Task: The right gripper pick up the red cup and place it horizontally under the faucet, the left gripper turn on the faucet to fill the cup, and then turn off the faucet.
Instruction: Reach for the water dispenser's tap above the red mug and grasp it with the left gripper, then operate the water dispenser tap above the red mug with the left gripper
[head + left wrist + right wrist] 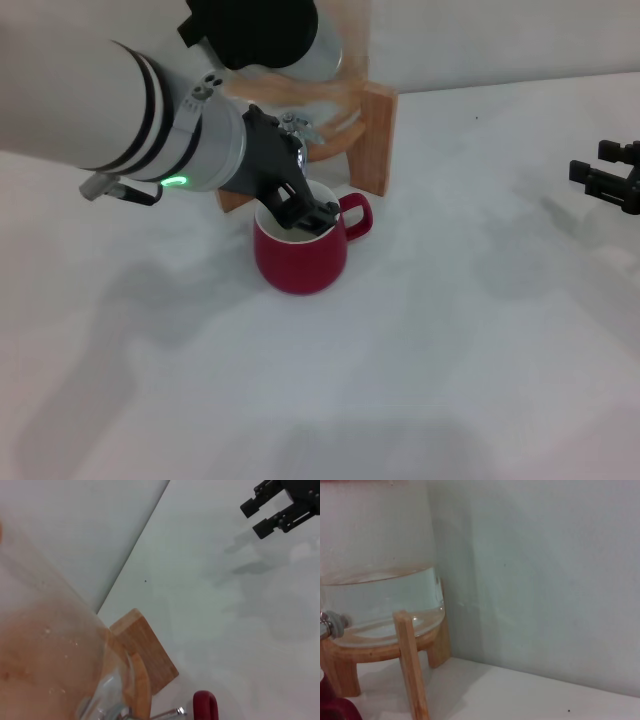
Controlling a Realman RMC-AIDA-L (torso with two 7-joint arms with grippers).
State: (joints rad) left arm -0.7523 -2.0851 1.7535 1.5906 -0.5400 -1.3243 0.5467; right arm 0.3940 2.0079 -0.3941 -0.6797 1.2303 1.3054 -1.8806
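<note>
The red cup stands upright on the white table, right in front of the jar's wooden stand, with its handle pointing right. The chrome faucet sticks out just above and behind the cup, and a bit of it shows in the right wrist view. My left gripper reaches down from the left and hangs over the cup's mouth, just below the faucet. My right gripper is far off at the table's right edge, open and empty, and it also shows in the left wrist view.
A glass jar holding water sits on a wooden stand against the back wall. The white table stretches out in front and to the right of the cup.
</note>
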